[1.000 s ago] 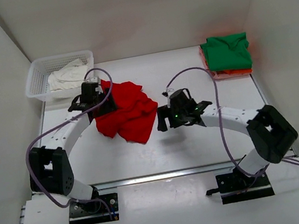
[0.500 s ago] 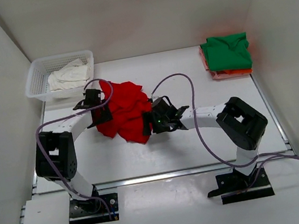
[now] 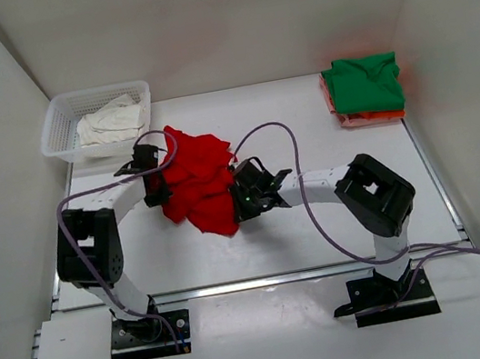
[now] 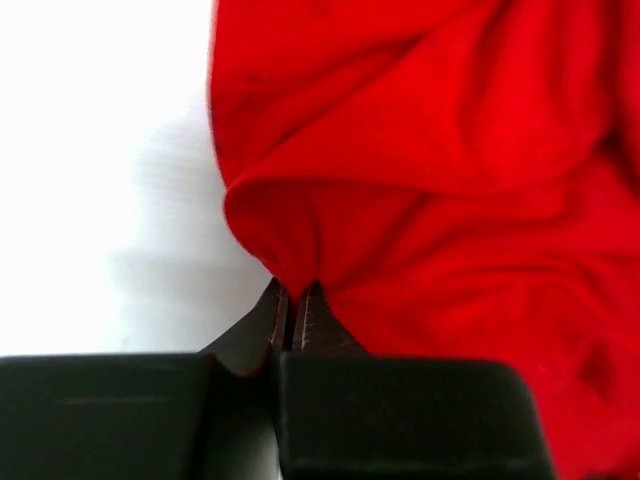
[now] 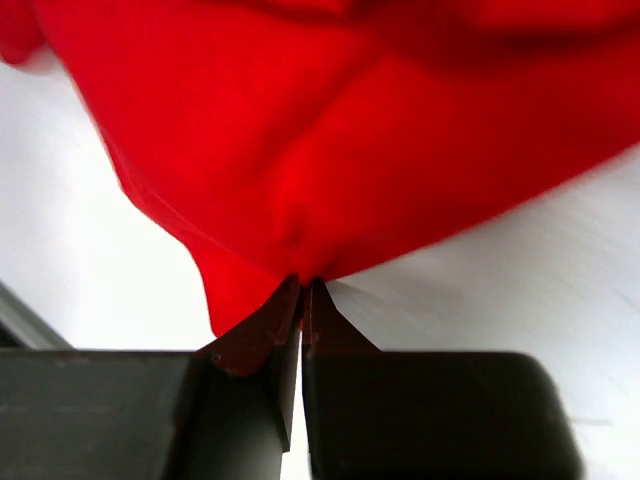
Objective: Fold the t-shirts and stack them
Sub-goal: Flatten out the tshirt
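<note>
From above, the left arm point(image 3: 86, 251) rises from its base, bends at the elbow and sends its forearm toward 2 o'clock. The left gripper point(image 3: 161, 193) sits at the 9 o'clock edge of the red shirt point(image 3: 199, 182). The right arm point(image 3: 372, 199) folds sharply at the elbow, its forearm running toward 9 o'clock, and the right gripper point(image 3: 239, 200) sits at the shirt's 4 o'clock edge. In both wrist views the dark fingers point(image 4: 315, 320) are pressed together, pinching a fold of red cloth at the tips
</note>
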`<state>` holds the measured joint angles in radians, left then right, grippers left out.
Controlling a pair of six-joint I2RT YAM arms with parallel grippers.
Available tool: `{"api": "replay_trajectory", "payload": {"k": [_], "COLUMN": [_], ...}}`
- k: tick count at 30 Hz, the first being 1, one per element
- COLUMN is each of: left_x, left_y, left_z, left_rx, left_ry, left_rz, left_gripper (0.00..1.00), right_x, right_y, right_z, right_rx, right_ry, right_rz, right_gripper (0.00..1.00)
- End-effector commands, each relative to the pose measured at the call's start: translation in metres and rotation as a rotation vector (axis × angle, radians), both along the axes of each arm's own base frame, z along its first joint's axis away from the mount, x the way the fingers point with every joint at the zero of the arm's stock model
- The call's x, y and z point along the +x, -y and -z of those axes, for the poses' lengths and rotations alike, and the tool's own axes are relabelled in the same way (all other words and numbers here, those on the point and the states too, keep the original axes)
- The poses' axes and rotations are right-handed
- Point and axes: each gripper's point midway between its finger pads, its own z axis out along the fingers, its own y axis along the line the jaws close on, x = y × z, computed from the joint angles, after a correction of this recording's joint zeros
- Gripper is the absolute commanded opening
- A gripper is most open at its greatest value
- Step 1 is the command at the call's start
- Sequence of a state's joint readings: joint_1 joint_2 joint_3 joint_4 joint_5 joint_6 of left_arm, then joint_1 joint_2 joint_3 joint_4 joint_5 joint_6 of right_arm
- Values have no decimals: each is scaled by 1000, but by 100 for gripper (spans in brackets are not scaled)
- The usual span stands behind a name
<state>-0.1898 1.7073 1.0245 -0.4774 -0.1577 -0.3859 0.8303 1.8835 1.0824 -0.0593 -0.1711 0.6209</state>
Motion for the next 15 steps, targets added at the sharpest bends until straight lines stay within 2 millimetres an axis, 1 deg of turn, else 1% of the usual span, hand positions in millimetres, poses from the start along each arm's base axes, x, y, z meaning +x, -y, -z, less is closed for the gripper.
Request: {"api": "replay_trajectory", "payload": {"k": [1,2,3,4,5,6,7,8,9,10,11,12,13,14,15], "left_x": [15,18,20,23,26,23,22,20,16,12,6,3,-5,-12,-18], "left_y": [1,-1,-5,-4,-5,-7,-11,-12,-7,-4,0,0,-2,-6,-7], "left_z": [-74,-103,-116,-144,-168,-188,-215,-243,-277,-297,-316,-326,-348,-361,-374], "left_rx": [-78,-80,-81,-100,-104,-115,-121,-123,-135,-137,-160,-164,-187,-202,-207], "left_ry": [178,246,279,347,395,439,492,544,606,648,696,727,797,850,889], "left_rz": [-3,-9,-17,-14,-19,-26,-41,-37,-20,-3,-2,-1,-12,-28,-21], "left_gripper": [0,0,0,0,0,0,0,0,0,0,0,0,0,0,0], "right_x": [8,14,22,34,31,37,47,45,48,49,44,43,39,36,28], "right_y": [60,73,100,122,136,161,185,197,238,251,259,268,275,280,285], "right_z": [-28,-46,-52,-77,-101,-109,-137,-161,-191,-211,-227,-233,-244,-258,-266], "right_rx": [-200,-206,-252,-236,-219,-237,-222,-202,-214,-217,-210,-228,-231,-228,-233], "right_ry": [72,121,122,176,210,214,282,322,372,427,457,473,499,541,561], "right_rz": [-18,-20,29,59,75,101,150,166,226,241,253,269,287,300,315], "right_gripper": [0,0,0,0,0,1,0,0,0,0,0,0,0,0,0]}}
